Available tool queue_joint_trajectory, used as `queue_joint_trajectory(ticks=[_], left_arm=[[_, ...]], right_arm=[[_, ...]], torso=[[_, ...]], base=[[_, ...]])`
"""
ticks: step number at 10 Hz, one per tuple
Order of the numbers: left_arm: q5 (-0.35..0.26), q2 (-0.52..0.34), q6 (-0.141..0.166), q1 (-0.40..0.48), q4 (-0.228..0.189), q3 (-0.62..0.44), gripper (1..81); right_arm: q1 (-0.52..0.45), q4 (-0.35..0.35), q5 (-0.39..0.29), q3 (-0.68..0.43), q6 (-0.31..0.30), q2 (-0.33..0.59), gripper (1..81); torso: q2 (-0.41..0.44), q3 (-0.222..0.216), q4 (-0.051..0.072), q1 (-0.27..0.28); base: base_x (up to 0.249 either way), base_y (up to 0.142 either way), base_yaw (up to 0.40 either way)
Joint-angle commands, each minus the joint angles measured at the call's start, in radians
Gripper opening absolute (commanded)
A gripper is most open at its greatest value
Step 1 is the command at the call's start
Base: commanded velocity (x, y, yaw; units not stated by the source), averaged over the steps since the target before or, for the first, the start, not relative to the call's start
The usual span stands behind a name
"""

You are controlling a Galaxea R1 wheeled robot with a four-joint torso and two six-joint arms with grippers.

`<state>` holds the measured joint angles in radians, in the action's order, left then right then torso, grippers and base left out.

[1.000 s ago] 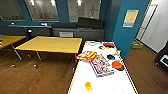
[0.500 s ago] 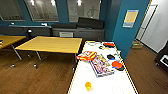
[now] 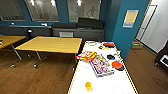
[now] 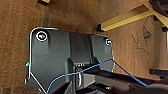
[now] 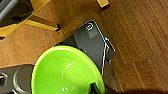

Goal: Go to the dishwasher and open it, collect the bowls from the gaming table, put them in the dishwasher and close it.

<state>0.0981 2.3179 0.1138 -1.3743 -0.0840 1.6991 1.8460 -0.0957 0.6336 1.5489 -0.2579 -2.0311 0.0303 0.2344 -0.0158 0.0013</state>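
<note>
Right now, the gaming table (image 3: 107, 82) is standing close in front, a little to the right, with its white tabletop reaching away toward the blue wall (image 3: 125, 30). A yellow cup (image 3: 88, 86) is sitting near the close end. Farther along, a red box (image 3: 86, 55) and a colourful board (image 3: 101, 65) are lying side by side, touching. Orange and black round things (image 3: 117, 65) are resting by the right edge. A plain yellow table (image 3: 51, 44) is standing to the left on the wooden floor (image 3: 37, 77). In the right wrist view, a green bowl (image 5: 63, 72) is showing large, close under the camera. I cannot tell how either tool is set, or whether the right one is holding the bowl.
</note>
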Motion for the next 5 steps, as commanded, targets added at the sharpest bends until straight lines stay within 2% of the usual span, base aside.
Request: queue_joint_trajectory(ticks=[1, 4, 5], left_arm=[[-0.052, -0.13, 0.029, 0.094, 0.004, -0.161, 81.1], [-0.054, -0.277, 0.029, 0.178, 0.02, -0.329, 81.1], [-0.054, -0.326, 0.03, 0.21, 0.039, -0.389, 81.1]], right_arm=[[0.013, -0.049, -0.034, 0.136, -0.006, -0.08, 1.0], [0.002, -0.024, -0.032, 0.216, -0.009, -0.155, 1.0], [-0.004, -0.022, -0.032, 0.236, -0.02, -0.171, 1.0]], torso=[[0.0, 0.0, 0.0, 0.0], [0.0, 0.0, 0.0, 0.0], [0.0, 0.0, 0.0, 0.0]], base=[[0.0, 0.0, 0.0], [0.0, 0.0, 0.0], [0.0, 0.0, 0.0]])
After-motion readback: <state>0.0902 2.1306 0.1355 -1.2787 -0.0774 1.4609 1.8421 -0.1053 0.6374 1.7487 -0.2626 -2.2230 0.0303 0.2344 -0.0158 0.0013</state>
